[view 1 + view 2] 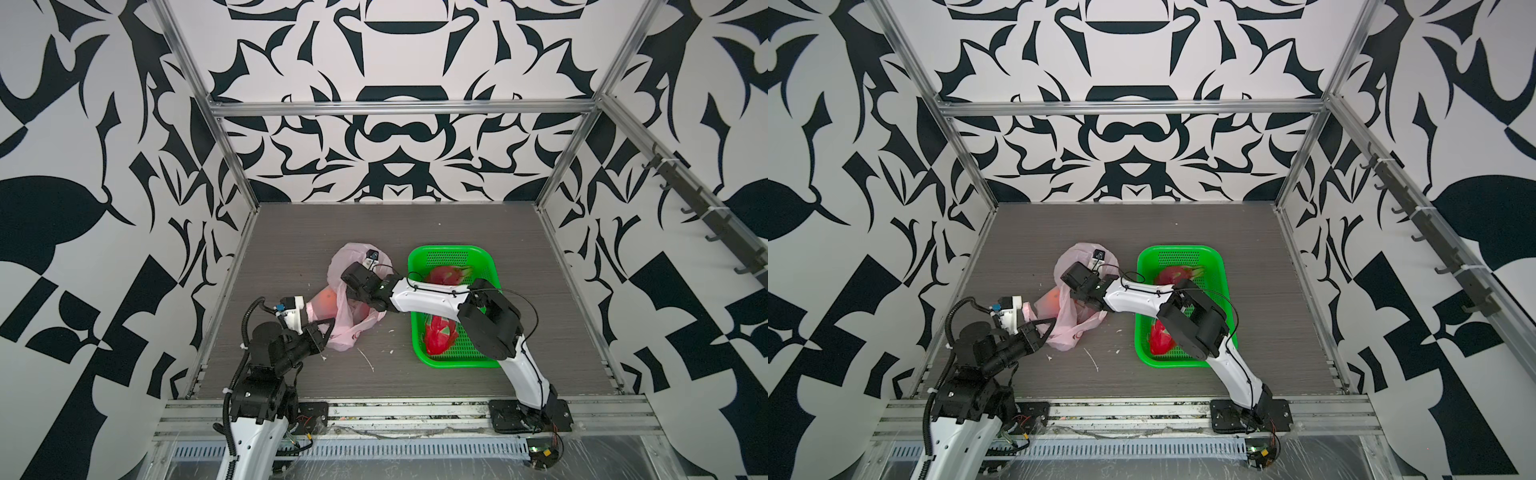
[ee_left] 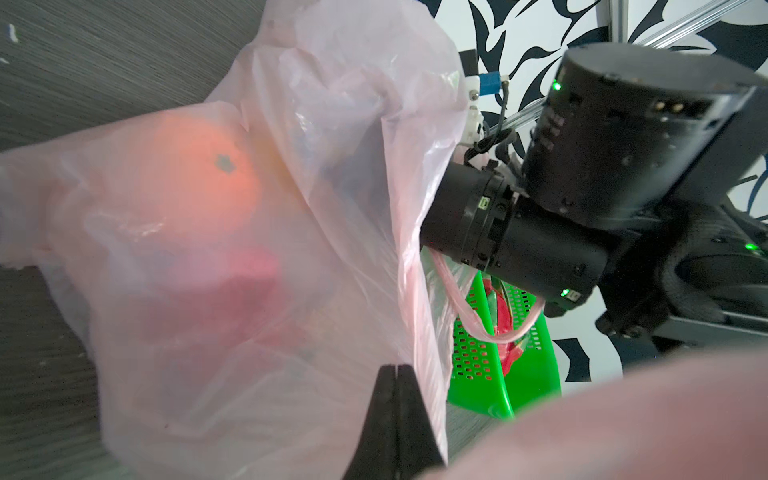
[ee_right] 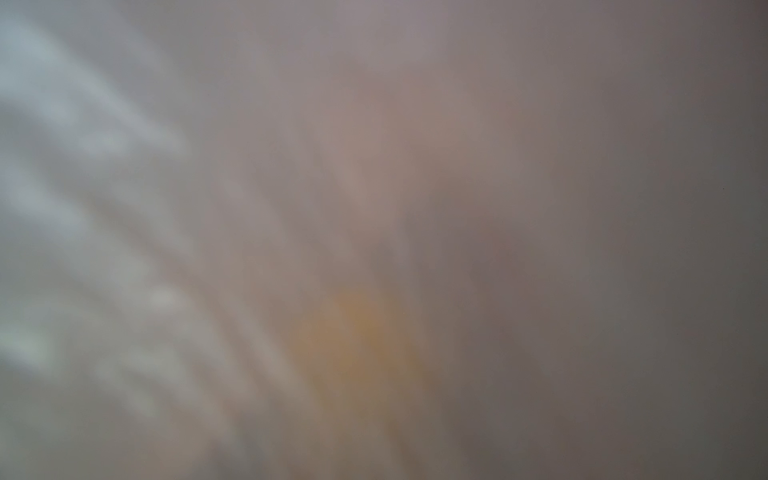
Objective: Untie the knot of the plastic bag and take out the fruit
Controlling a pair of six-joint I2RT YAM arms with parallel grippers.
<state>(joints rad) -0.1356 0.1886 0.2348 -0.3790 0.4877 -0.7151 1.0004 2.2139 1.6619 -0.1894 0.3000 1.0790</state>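
The plastic bag (image 1: 347,332) lay on the table (image 1: 519,249) beside one green basket (image 1: 419,257), holding one orange (image 2: 199,166) and one red fruit (image 2: 216,307). Only the left wrist view showed the left gripper (image 2: 397,374) clamped on the bag's film. The right gripper (image 1: 356,300) was buried inside the bag, and its jaws could not be judged. Two dragon fruits (image 1: 446,275) lay in the basket.

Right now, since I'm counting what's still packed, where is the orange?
In both top views the orange sits inside the pink bag, towards its left side, left of the green basket.
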